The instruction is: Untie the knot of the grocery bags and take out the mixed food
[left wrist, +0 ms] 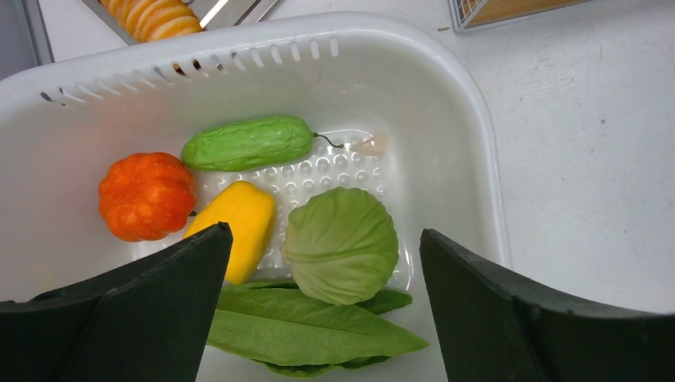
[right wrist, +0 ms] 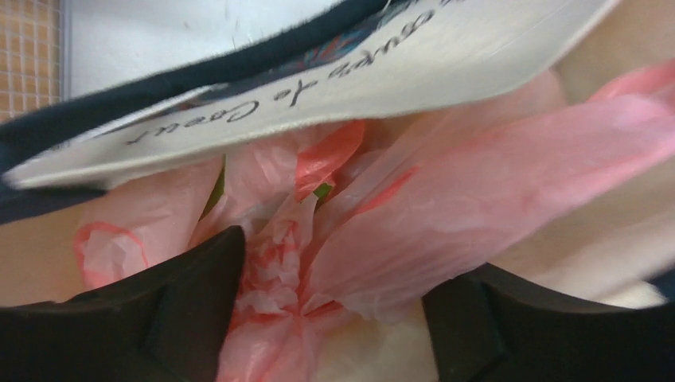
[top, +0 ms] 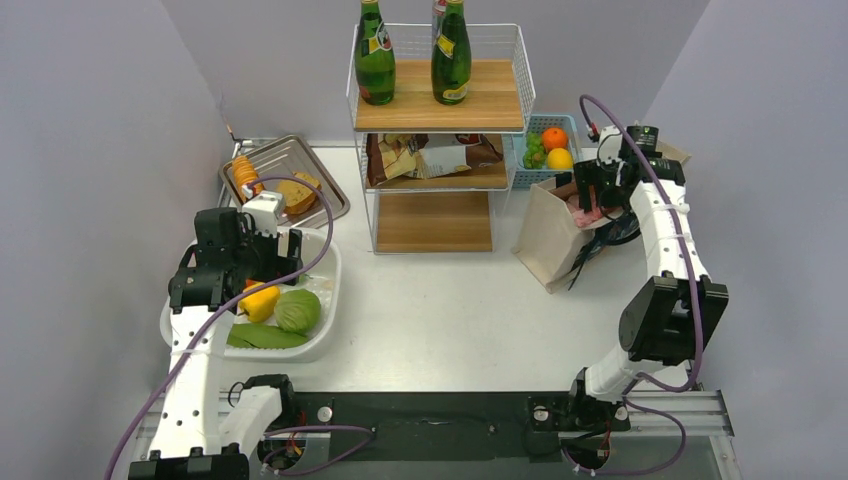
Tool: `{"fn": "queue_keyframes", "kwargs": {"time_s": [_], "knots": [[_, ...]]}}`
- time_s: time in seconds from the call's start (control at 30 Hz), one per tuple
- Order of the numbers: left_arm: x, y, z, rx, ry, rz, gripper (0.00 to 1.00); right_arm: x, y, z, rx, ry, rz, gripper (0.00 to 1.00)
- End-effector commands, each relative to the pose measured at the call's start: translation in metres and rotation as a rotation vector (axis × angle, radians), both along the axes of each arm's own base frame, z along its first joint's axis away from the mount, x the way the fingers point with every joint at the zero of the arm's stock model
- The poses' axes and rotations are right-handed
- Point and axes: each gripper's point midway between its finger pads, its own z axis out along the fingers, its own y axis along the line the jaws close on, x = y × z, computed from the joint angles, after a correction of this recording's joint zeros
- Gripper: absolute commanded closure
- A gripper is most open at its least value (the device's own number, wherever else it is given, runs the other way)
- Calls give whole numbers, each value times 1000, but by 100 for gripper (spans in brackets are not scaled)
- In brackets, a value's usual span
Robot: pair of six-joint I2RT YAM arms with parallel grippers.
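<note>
The pink grocery bag [right wrist: 493, 175] sits inside a beige canvas tote [top: 550, 235] at the right. My right gripper [right wrist: 333, 263] is down in the tote [right wrist: 382, 72], open, with its jaws either side of the bunched pink knot [right wrist: 275, 278]. The left finger touches the knot. In the top view the right gripper [top: 597, 205] partly hides the pink plastic [top: 583, 212]. My left gripper [left wrist: 322, 231] is open and empty above the white tub [left wrist: 470, 159]. The tub holds a green cucumber [left wrist: 247, 143], a yellow piece [left wrist: 235, 227], an orange pumpkin [left wrist: 147, 195], a cabbage [left wrist: 342, 243] and green leaves [left wrist: 310, 334].
A wire shelf rack [top: 440, 130] stands at the back with two green bottles [top: 375, 55] on top and snack packets [top: 430, 155] below. A blue basket of fruit [top: 548, 145] is behind the tote. A metal tray with bread [top: 290, 185] lies behind the tub [top: 325, 270].
</note>
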Motion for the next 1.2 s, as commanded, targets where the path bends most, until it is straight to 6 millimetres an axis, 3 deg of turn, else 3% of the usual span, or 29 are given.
{"fn": "queue_keyframes", "kwargs": {"time_s": [0.0,0.03,0.07,0.1,0.17,0.43,0.67,0.87,1.0,1.17], "knots": [[9,3,21,29,-78,-1,12,-1,-11,-8,-39,-1,-27,36],[9,3,21,25,-74,-2,12,-2,-11,-4,-35,-10,-29,50],[10,2,20,19,-71,-2,12,-1,-13,2,-22,-29,-35,57],[10,0,20,12,-68,-6,12,-2,-13,11,-16,-52,-38,77],[10,-1,20,2,-66,-8,12,-2,-15,36,3,-116,-55,99],[13,-3,20,-18,-63,6,12,-16,-19,153,71,-422,-93,100],[18,-2,23,-29,-66,23,12,-33,-14,230,104,-625,-95,100],[21,-1,25,-33,-68,37,12,-66,11,310,155,-825,-27,100],[20,-3,28,-45,-60,34,12,-95,36,338,204,-901,52,100],[20,-10,38,-80,-75,18,12,-131,63,351,274,-943,122,100]]}}
